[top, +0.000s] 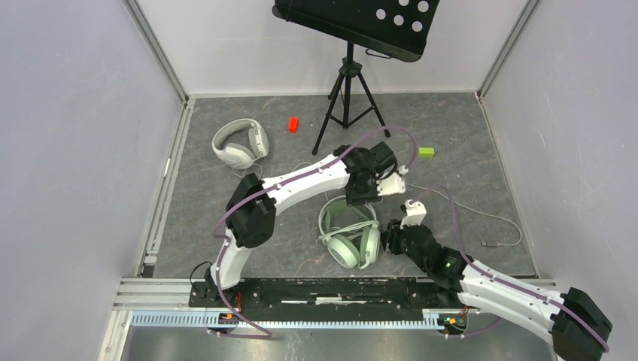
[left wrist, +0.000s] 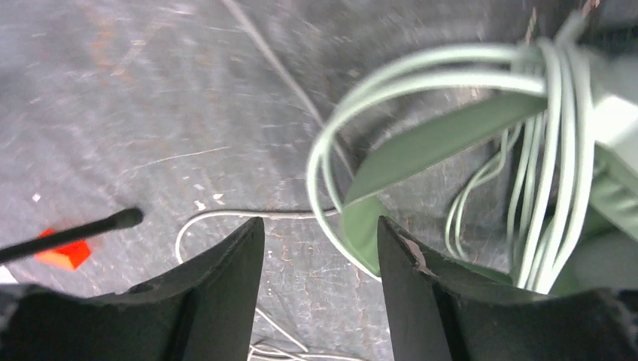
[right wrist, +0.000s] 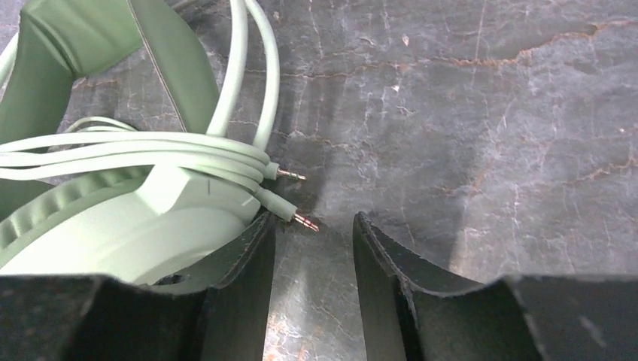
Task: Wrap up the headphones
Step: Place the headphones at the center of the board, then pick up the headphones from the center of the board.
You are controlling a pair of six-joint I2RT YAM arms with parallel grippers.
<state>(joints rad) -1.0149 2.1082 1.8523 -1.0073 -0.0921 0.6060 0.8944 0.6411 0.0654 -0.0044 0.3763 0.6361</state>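
Observation:
The mint-green headphones (top: 350,233) lie on the dark floor between my two arms, with their cable wound in loops (left wrist: 527,150) around the headband (left wrist: 436,139). My left gripper (top: 360,199) hovers over the top of the headband, open (left wrist: 320,222), with the headband's edge and a thin cable in view between its fingers. My right gripper (top: 390,239) sits just right of the lower earcup (right wrist: 135,226). It is open (right wrist: 312,216), its left finger beside the cup and two cable plugs (right wrist: 305,221) at its fingertips. The white-grey headphones (top: 241,143) lie apart at the back left.
A black stand on a tripod (top: 348,83) rises at the back centre. A red block (top: 293,124) and a green block (top: 426,152) lie on the floor. A thin pale cable (top: 493,244) trails to the right. Walls close in both sides.

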